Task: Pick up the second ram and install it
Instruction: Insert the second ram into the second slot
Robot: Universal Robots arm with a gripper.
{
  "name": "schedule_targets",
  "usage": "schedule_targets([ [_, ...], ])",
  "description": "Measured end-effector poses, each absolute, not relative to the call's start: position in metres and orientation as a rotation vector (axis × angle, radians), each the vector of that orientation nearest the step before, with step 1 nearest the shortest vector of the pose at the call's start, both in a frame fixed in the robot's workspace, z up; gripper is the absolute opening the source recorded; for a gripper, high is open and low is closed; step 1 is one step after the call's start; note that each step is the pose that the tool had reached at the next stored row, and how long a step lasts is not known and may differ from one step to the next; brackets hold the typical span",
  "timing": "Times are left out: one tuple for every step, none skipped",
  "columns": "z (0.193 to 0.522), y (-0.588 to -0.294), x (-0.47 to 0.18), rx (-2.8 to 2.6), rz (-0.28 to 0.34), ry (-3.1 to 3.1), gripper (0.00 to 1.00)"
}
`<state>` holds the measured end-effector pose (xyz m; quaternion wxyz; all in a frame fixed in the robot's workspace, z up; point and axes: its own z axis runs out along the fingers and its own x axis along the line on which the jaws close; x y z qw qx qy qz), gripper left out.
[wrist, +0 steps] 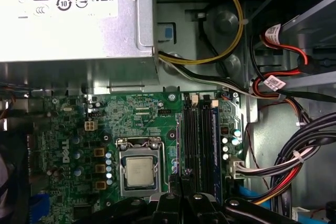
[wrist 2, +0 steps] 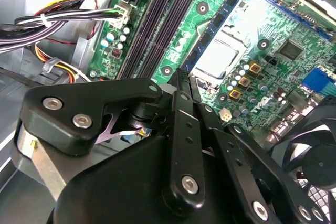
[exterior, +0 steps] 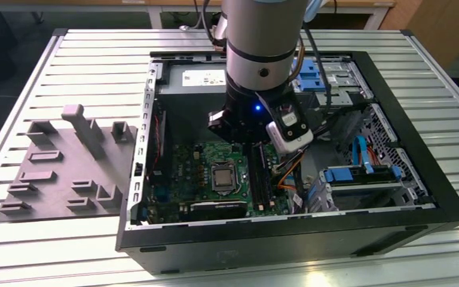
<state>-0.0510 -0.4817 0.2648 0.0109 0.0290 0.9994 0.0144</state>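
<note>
Showing edge-on in the gripper (wrist 2: 181,94), the second ram (wrist 2: 178,76) seems thin, dark.

An open computer case (exterior: 293,239) lies on the table (exterior: 70,48), with a fixture block (exterior: 62,173) just beside it on the exterior view's left. Inside, the motherboard (exterior: 189,164) lies flat. The processor (exterior: 224,177) sits on it, the memory slots (exterior: 260,179) just to its right, the power supply (exterior: 193,75) behind and the drive cage (exterior: 357,176) farther right. The arm (exterior: 262,42) reaches into the case, its pincer (wrist 2: 179,77) above the memory slots.
</note>
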Motion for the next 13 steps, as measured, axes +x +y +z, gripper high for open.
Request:
schedule_targets([
  [0.2645, -0.4817, -0.0509, 0.09, 0.045, 3.118, 0.12],
  [0.2642, -0.4817, -0.0509, 0.089, 0.045, 3.118, 0.12],
  [0.2638, -0.4817, -0.0508, 0.088, 0.045, 3.118, 0.12],
  [0.2634, -0.4817, -0.0508, 0.087, 0.045, 3.118, 0.12],
  [0.2631, -0.4817, -0.0508, 0.086, 0.045, 3.118, 0.12],
  [0.2627, -0.4817, -0.0507, 0.086, 0.045, 3.118, 0.12],
  [0.2624, -0.4817, -0.0507, 0.085, 0.045, 3.118, 0.12],
  [0.262, -0.4817, -0.0507, 0.084, 0.045, 3.118, 0.12],
  [0.2617, -0.4817, -0.0506, 0.083, 0.045, 3.118, 0.12],
  [0.2613, -0.4817, -0.0506, 0.082, 0.045, 3.118, 0.12],
  [0.261, -0.4817, -0.0505, 0.082, 0.045, 3.118, 0.12],
  [0.2607, -0.4817, -0.0505, 0.081, 0.045, 3.119, 0.12],
  [0.2603, -0.4817, -0.0504, 0.08, 0.045, 3.119, 0.12],
])
